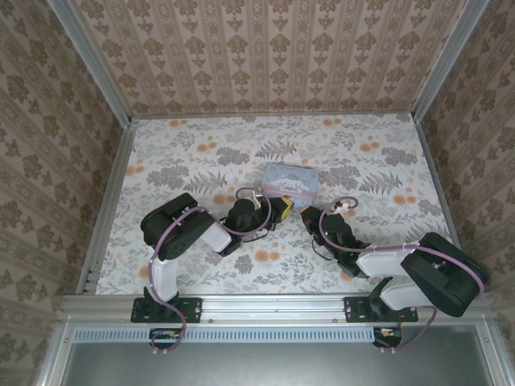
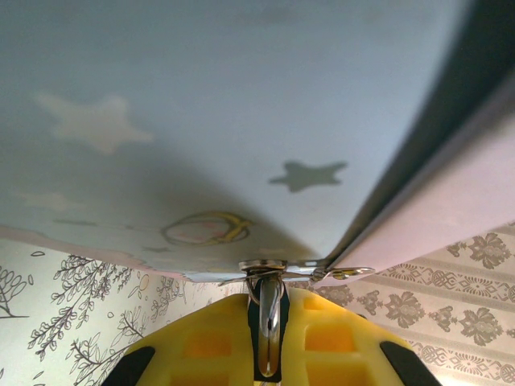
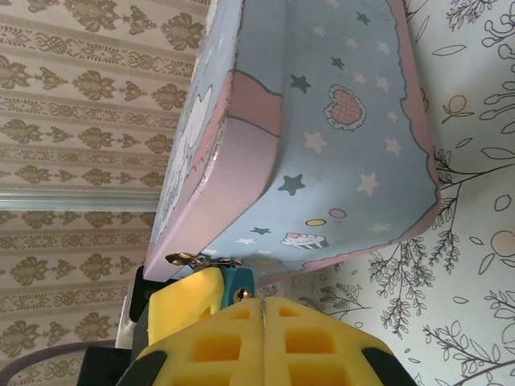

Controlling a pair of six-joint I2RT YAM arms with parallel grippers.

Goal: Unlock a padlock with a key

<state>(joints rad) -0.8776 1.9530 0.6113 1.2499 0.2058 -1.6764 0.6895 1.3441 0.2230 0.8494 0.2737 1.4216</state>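
Note:
The padlock (image 3: 238,281) is a tiny bluish-green block hanging from the metal hasp (image 3: 197,260) at the middle of the pastel tin's near side. My left gripper (image 2: 268,296) is shut on it; the lock's shiny metal part (image 2: 270,326) shows between the yellow pads. That gripper's yellow finger (image 3: 189,305) presses the lock's side in the right wrist view. My right gripper (image 3: 263,301) is shut on the key, a thin metal sliver at the tips, right at the keyhole face. From above, both grippers (image 1: 282,208) (image 1: 308,215) meet at the tin's near edge.
The tin (image 1: 288,182) lies mid-table on the floral cloth (image 1: 201,153). Patterned walls close in the back and both sides. Both arms reach in from the near rail (image 1: 265,305).

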